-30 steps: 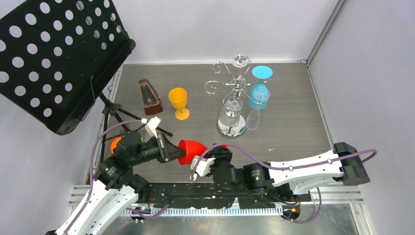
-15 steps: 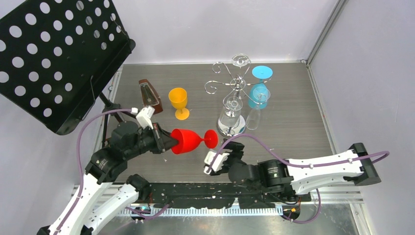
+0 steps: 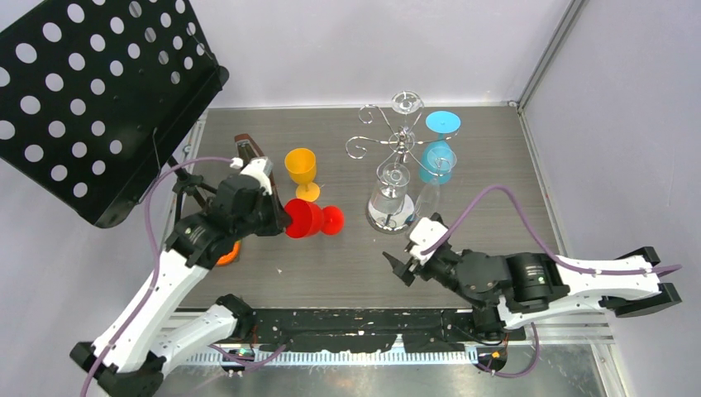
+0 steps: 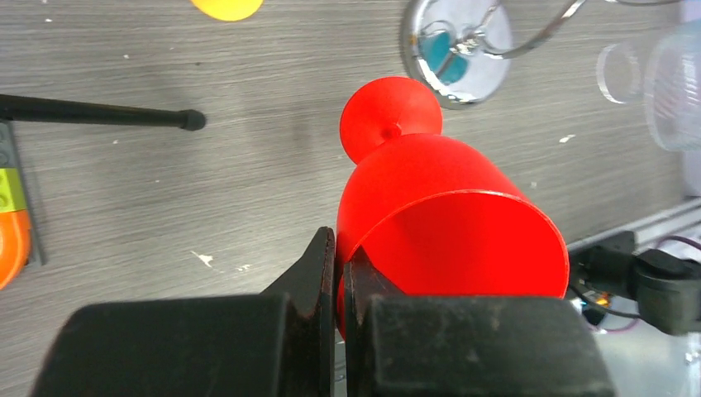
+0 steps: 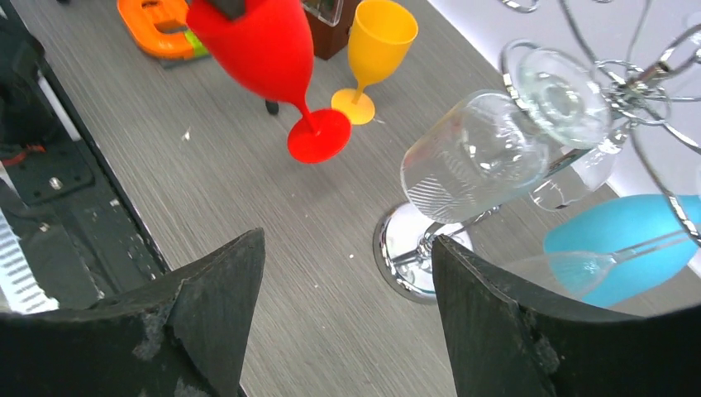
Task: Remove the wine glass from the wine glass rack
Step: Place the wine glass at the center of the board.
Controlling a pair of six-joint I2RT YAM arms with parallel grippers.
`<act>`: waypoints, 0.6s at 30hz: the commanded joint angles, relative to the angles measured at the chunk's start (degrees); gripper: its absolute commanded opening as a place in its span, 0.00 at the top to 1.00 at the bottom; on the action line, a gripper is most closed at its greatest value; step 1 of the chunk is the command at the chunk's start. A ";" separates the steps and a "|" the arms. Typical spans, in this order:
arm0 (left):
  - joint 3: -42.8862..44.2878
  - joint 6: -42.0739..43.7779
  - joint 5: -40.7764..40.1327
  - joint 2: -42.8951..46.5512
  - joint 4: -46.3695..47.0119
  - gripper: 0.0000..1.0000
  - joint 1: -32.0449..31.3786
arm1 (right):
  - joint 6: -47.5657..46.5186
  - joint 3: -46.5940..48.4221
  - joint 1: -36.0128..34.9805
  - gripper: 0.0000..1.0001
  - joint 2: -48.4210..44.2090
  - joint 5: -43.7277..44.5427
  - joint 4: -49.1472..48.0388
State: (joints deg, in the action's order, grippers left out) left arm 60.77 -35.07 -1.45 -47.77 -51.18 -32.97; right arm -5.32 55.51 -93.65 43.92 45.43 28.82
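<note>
Red wine glass (image 3: 307, 219) is held clear of the wine glass rack (image 3: 402, 142), tilted, near the yellow goblet (image 3: 301, 169). Its rim wall is pinched by the left gripper (image 4: 339, 256). Right gripper (image 5: 347, 248) is spread, empty. The glass is judged light, smooth, slippery; the stem is judged a steadier hold.

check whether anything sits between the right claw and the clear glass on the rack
Nothing visible does. The open right claw faces the clear glass on the wine glass rack with only tabletop between. The red glass in the left claw is off to the left of that line, the yellow glass behind it.
</note>
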 commanded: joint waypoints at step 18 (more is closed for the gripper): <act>10.34 10.70 -8.74 -25.41 -1.36 1.00 3.43 | 8.24 5.35 -0.23 0.19 -9.23 4.85 3.99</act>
State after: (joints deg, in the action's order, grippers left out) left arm 67.26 -26.79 -6.66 -71.88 -51.55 -30.46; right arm 1.08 61.14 -93.65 35.70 48.97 32.86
